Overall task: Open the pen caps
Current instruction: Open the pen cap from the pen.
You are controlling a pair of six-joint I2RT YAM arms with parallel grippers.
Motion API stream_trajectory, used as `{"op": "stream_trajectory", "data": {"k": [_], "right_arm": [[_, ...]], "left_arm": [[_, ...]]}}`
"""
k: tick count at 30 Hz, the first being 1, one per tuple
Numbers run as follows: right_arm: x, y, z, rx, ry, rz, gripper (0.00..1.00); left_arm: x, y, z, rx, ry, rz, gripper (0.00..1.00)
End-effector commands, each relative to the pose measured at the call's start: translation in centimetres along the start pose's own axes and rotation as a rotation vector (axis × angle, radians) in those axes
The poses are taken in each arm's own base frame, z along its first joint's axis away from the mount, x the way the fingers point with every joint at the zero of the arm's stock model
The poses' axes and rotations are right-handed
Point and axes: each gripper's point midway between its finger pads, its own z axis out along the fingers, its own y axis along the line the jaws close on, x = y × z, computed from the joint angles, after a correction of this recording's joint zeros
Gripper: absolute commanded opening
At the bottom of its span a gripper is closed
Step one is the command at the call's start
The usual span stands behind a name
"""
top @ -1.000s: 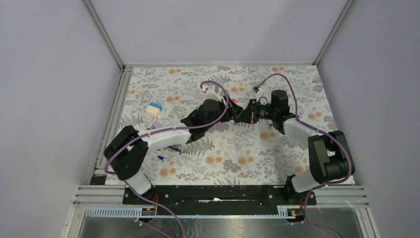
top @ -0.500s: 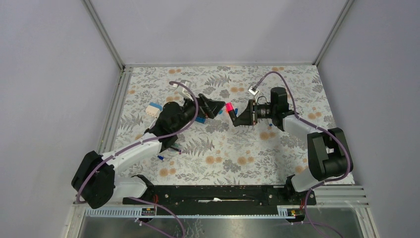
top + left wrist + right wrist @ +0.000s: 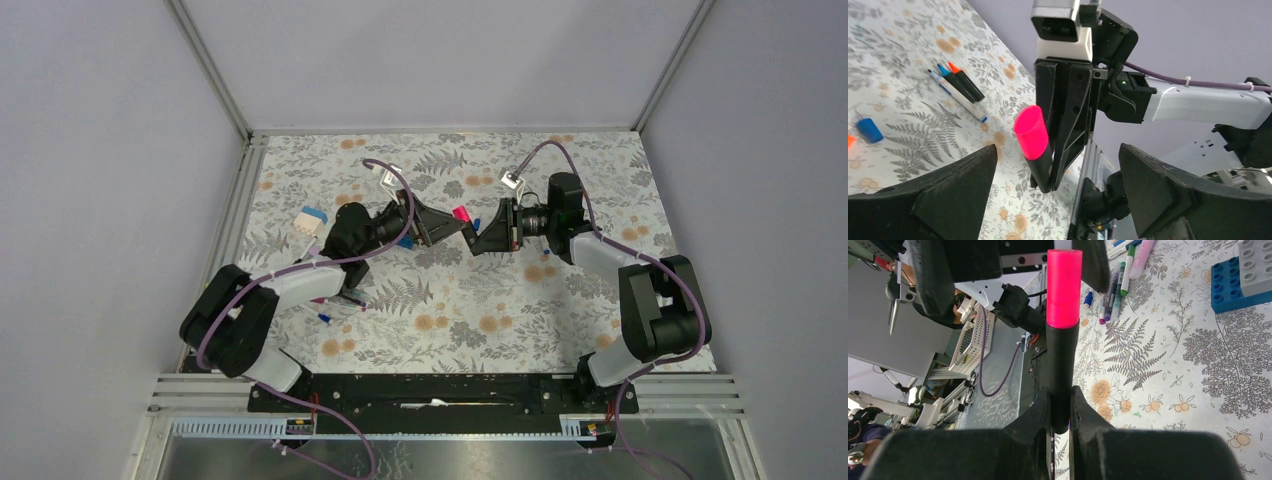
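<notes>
A pink cap (image 3: 1064,287) sits on the end of a black highlighter barrel (image 3: 1062,375), which the right gripper (image 3: 1060,412) clenches between its two fingers at the bottom centre of the right wrist view. The barrel runs straight up the frame with the capped end at the top. From overhead the cap shows as a pink spot just above the centre of the frame, raised over the floral tablecloth (image 3: 500,300) between the two arms. The left gripper (image 3: 445,225) faces it from the left of the frame, its jaws released, spread wide and holding nothing. In the left wrist view its two dark fingers (image 3: 948,195) fill the lower corners, and the capped end of the highlighter appears in the gap between them, touching neither as far as the view shows. On the cloth a loose blue cap (image 3: 869,130) lies at the left edge of that view, and a few markers (image 3: 965,85) with orange and blue tips lie side by side in the upper left. A blue-and-grey block (image 3: 1243,275) lies in the upper right corner of the right wrist view. A cluster of pens (image 3: 1120,275) in green, purple and pink lies at its upper centre.
</notes>
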Motion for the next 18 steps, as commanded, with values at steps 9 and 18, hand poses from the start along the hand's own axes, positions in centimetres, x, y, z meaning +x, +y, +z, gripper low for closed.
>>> {"op": "stream_trajectory", "data": {"k": [9,18], "right_arm": [[0.7,1.1,0.9,-0.077,0.043,-0.021,0.0],[0.9,1.1,1.4,-0.082,0.052,-0.018,0.0]], "left_arm": [[-1.4,-3.0,1.3,0.174,-0.019,-0.027,0.82],[-1.2,-3.1,1.3,0.193,-0.015,-0.045,0.59]]}}
